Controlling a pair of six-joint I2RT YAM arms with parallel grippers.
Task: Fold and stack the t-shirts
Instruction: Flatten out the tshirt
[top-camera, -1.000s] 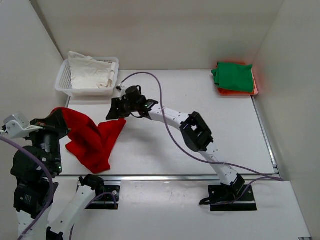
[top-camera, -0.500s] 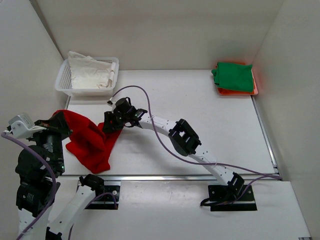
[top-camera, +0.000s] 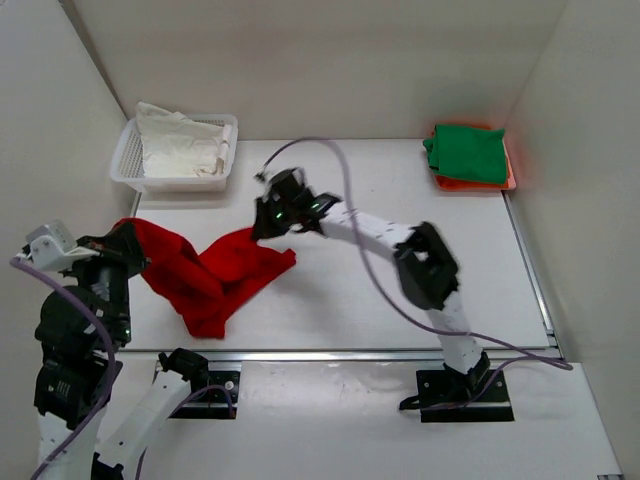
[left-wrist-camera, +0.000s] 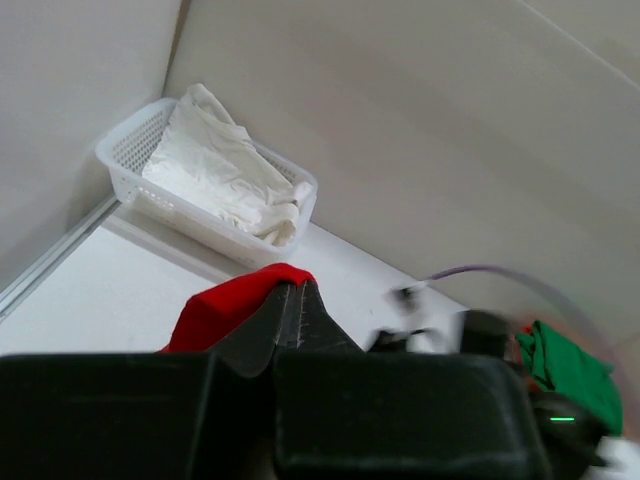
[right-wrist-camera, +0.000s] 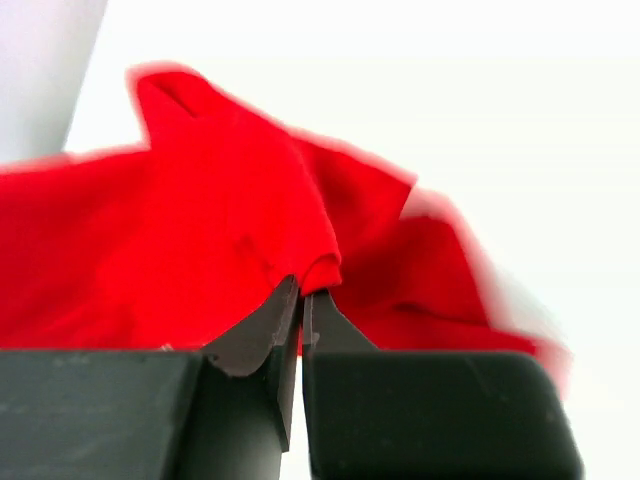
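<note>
From above, a white table (top-camera: 400, 200) boxed by pale walls (top-camera: 300, 70) holds a basket (top-camera: 125, 160) of white cloth (top-camera: 180, 145) far left and a green shirt (top-camera: 468, 152) atop an orange shirt (top-camera: 475, 185) far right; the red shirt (top-camera: 215, 275) sags between the left gripper (top-camera: 130, 245) and the right gripper (top-camera: 262, 228), near left. Left wrist: the left gripper (left-wrist-camera: 290, 300) pinched shut on a red fold; right wrist: the right gripper (right-wrist-camera: 303, 300) clamped on another bunched edge

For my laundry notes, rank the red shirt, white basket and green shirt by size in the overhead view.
1. red shirt and white basket: about alike, and the shirt is held up nearer the camera, so unranked.
2. green shirt: smallest.
</note>
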